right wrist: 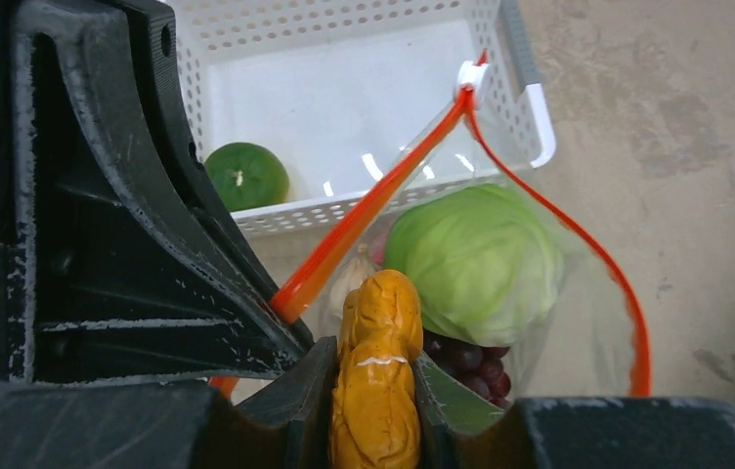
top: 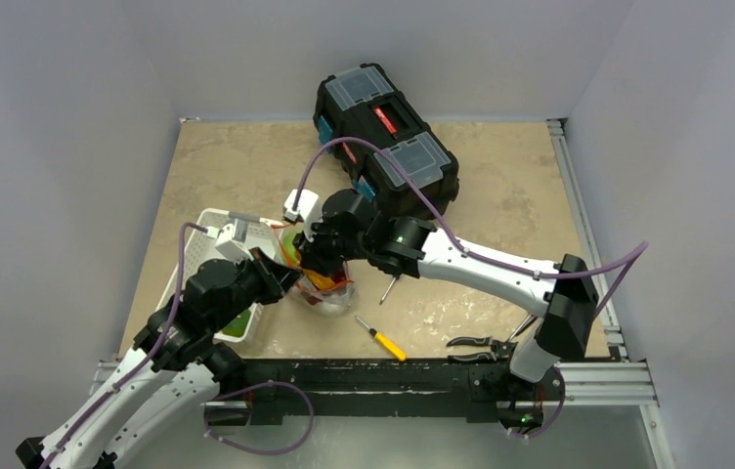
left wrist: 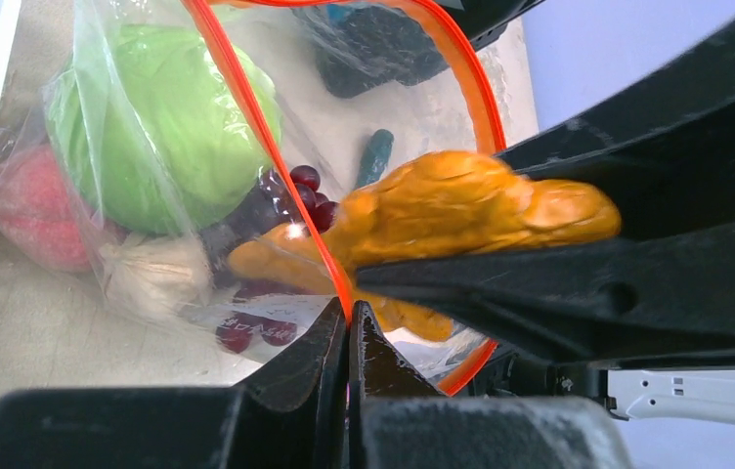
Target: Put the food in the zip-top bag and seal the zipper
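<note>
The right pincer grasps the lumpy orange piece of food, its long axis pointing into the open zip-top bag, whose zipper the clenched left pincer holds on the near side.

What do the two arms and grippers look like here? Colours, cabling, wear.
Left arm and right arm: white link shells, black joint housings. A purple cable loops along each. Left gripper and right gripper have black, angular plastic fingers, scuffed with pale scratches.

The zip-top bag is clear, glossy plastic film. The basket is white perforated plastic; the worktop looks matt, mottled beige.
</note>
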